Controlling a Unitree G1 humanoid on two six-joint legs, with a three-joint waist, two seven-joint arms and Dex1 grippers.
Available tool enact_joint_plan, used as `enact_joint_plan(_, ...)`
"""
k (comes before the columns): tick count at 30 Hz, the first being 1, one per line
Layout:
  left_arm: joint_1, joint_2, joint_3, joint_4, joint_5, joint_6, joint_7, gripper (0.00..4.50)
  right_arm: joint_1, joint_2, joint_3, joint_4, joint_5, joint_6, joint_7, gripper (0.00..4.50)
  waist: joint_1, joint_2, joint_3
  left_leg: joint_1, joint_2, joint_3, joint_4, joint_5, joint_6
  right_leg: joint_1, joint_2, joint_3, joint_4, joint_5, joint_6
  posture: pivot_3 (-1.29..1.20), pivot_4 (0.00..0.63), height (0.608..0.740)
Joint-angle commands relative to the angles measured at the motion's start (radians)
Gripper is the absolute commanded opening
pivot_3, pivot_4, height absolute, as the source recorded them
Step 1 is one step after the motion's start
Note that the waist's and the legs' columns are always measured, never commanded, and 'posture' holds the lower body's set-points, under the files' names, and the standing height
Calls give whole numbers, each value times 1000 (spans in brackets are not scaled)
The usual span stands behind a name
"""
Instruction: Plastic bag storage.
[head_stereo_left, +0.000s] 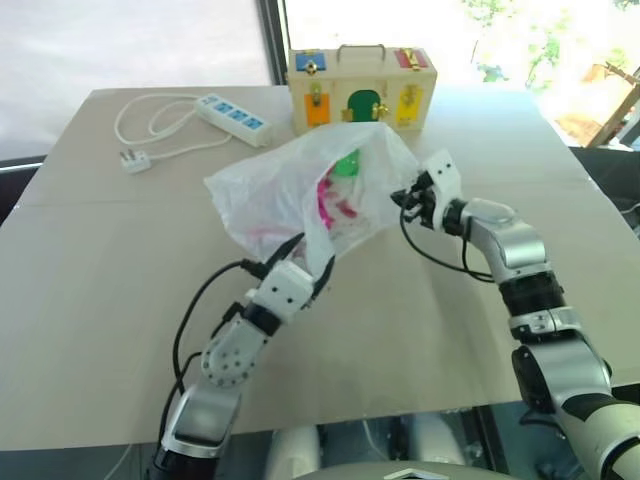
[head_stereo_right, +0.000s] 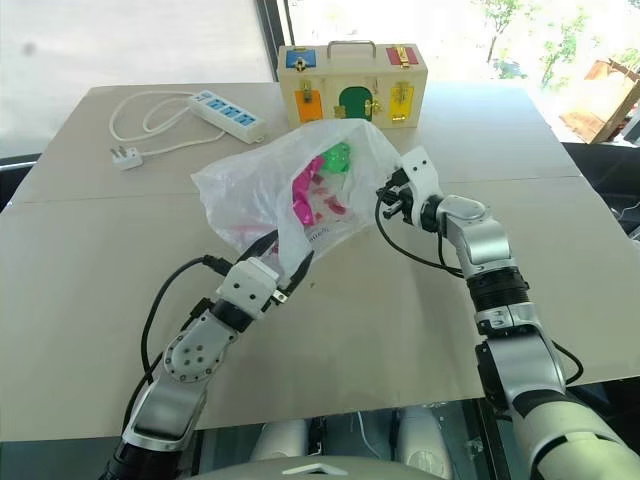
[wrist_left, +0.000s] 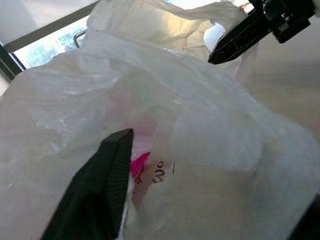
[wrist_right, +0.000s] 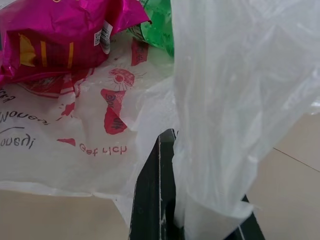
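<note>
Right pincer (head_stereo_right: 388, 200) of mine is closed on a fold of the plastic bag (head_stereo_right: 270, 185); in the right wrist view the thin film runs down between my two black fingers (wrist_right: 152, 200) and is pinched there. I hold this side lifted so the bag stands puffed up and its mouth does not fall flat on the tabletop (head_stereo_right: 90, 300).

At the near side of the bag my left pincer (head_stereo_left: 305, 262) has its fingers apart. One finger (wrist_left: 107, 180) lies against the film in the left wrist view, and I cannot see that it grips anything. I judge it is looking for a hold on the lower edge, so that the two arms can gather or fold the bag together.

The bag sits around the middle of the tabletop, a little toward the far edge, just in front of the wooden lock box (head_stereo_right: 350, 82) that stands at the far edge. Inside the bag a pink chips packet (wrist_right: 60, 35) and a green packet (wrist_right: 157, 27) show through the film. They keep the bottom down while I pull the top up.

A white power strip (head_stereo_right: 228, 112) with its cord lies near the far left corner, well apart from the bag, so it does not disturb the work.
</note>
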Motion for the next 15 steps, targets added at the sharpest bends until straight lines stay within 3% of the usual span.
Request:
enact_joint_plan(1, 28, -12, 35, -55, -29, -20, 5, 971, 5, 2, -2, -43, 3, -18, -3, 0, 0, 0, 0, 0, 0, 0, 0, 0, 0, 0, 0, 0, 0, 0, 0, 0, 150, 740)
enact_joint_plan(3, 44, -15, 48, -66, -46, -18, 3, 58, 6, 6, 0, -42, 3, -19, -4, 0, 0, 0, 0, 0, 0, 0, 0, 0, 0, 0, 0, 0, 0, 0, 0, 0, 150, 740)
enact_joint_plan(10, 39, -61, 124, -144, -235, 101, -20, 58, -11, 18, -14, -30, 26, -21, 14, 0, 1, 0, 0, 0, 0, 0, 0, 0, 0, 0, 0, 0, 0, 0, 0, 0, 150, 740)
enact_joint_plan(15, -144, -3, 259, -234, -510, 325, -67, 58, -24, -6, -128, -173, 306, 176, 215, 0, 4, 0, 0, -1, 0, -1, 1, 0, 0, 0, 0, 0, 1, 0, 0, 0, 150, 740)
